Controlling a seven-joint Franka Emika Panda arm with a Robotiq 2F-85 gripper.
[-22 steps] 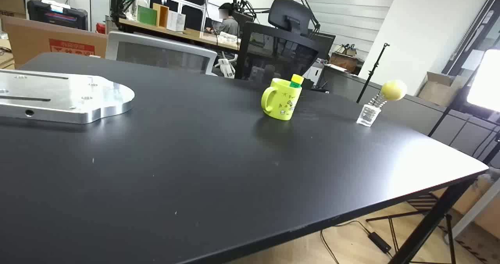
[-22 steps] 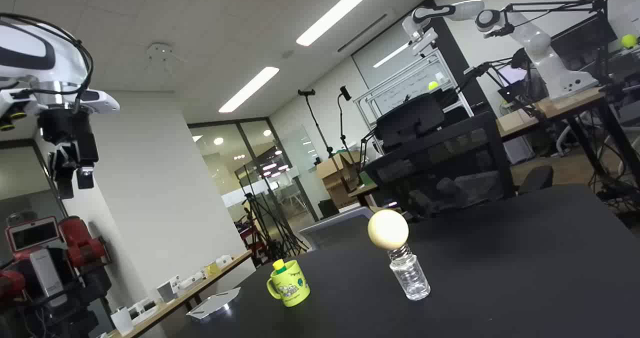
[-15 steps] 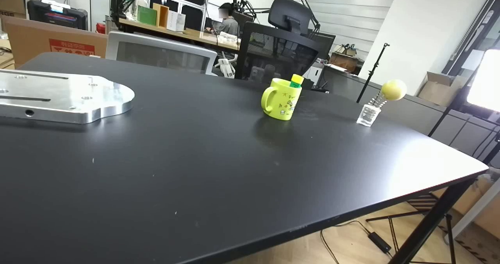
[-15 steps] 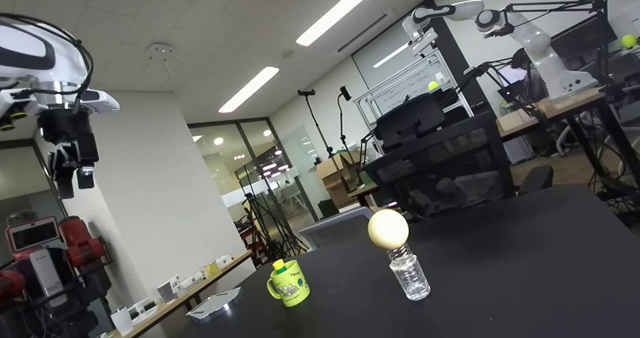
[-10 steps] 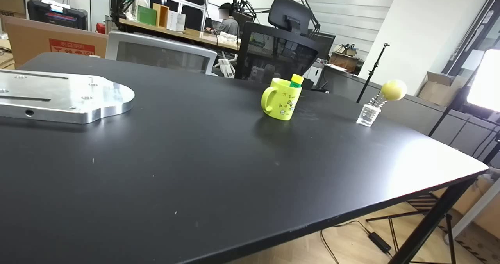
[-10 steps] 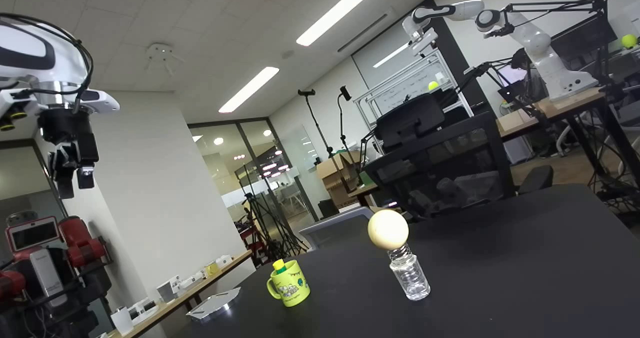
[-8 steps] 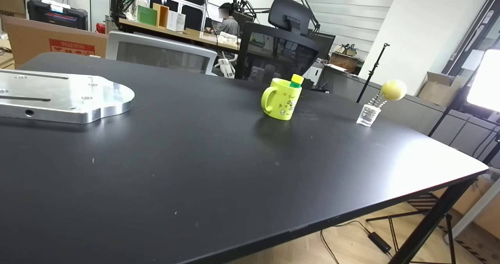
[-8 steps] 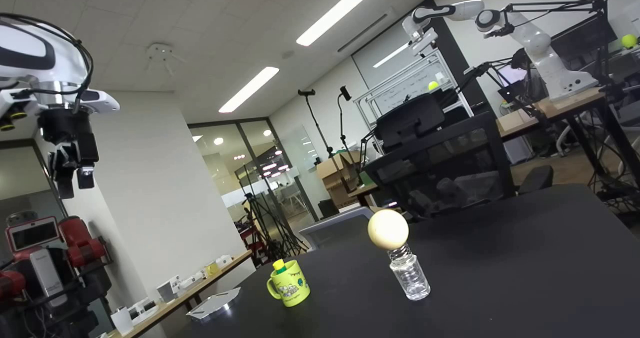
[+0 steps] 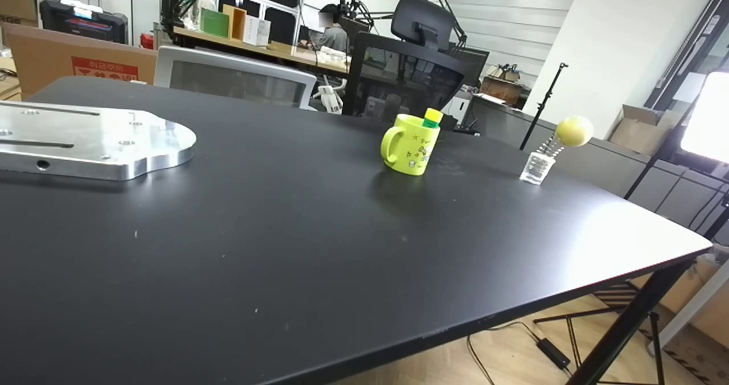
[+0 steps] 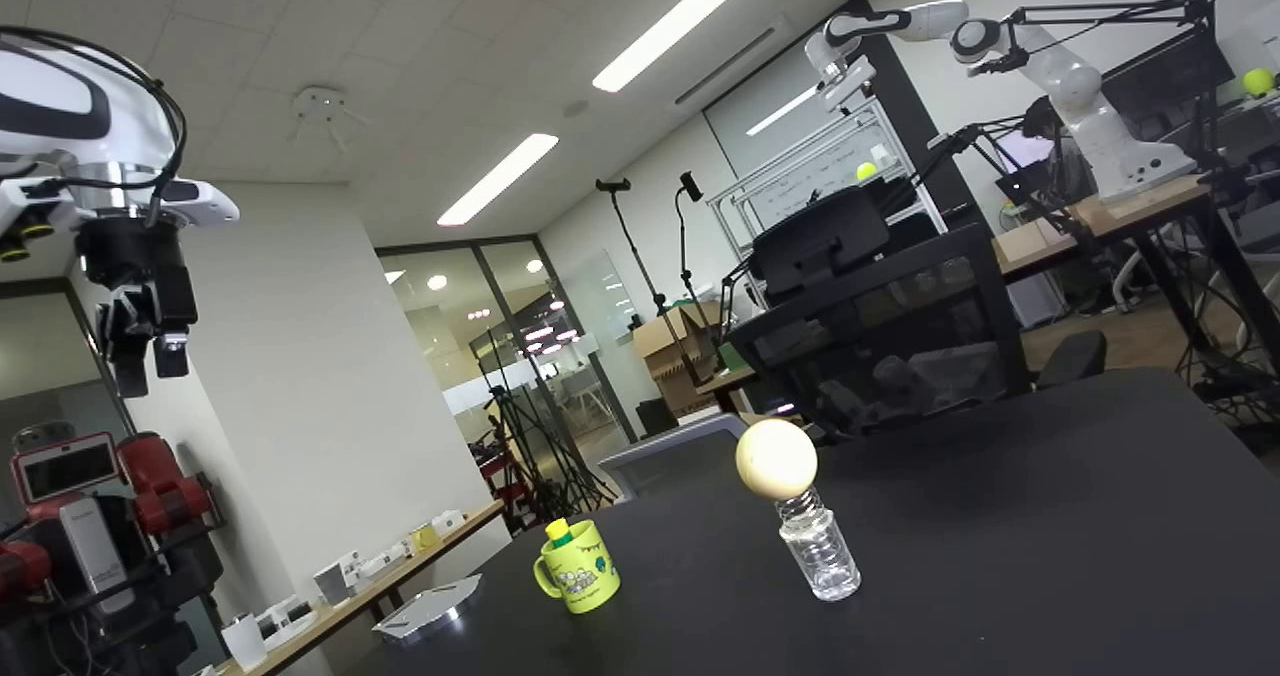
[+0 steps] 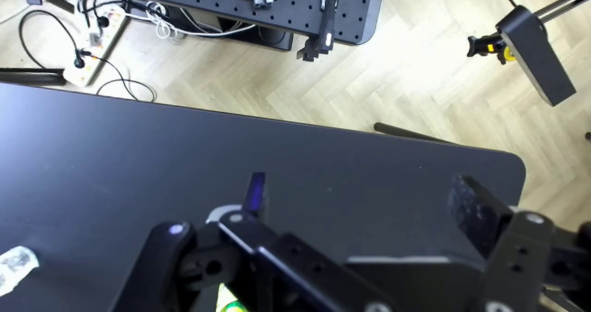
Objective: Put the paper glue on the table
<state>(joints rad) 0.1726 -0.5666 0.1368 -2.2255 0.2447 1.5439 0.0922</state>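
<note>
mug (image 9: 409,150): in an exterior view, you see it yellow-green with small printed figures, standing on the black table (image 9: 256,220), its handle turned toward the metal plate (image 9: 85,137).
paper glue (image 9: 433,118): it stands in the mug; you see its yellow cap and a bit of green above the rim, the rest hidden inside.
metal plate: flat on the table, well apart from the mug on its handle side, cut off for you by the edge of the view.
ball (image 9: 574,131): pale yellow, on a coil spring (image 9: 551,147) over a clear base (image 9: 537,167), apart from the mug on the side away from its handle.
gripper (image 10: 151,368): in an exterior view, you find it much higher than the mug and to its left as you look, pointing down, with a gap between the fingers (image 10: 172,361).
arm (image 10: 90,141): white, above the gripper.
paper glue and mug: in both exterior views, you find the cap above the mug's rim.
fingers: in the wrist view, you look down past them; they stand wide apart, the black table top showing in the gap.
yellow-green patch (image 11: 225,299): low in the wrist view, mostly hidden by the gripper's linkage; you cannot tell whether it is mug, paper glue or both.
</note>
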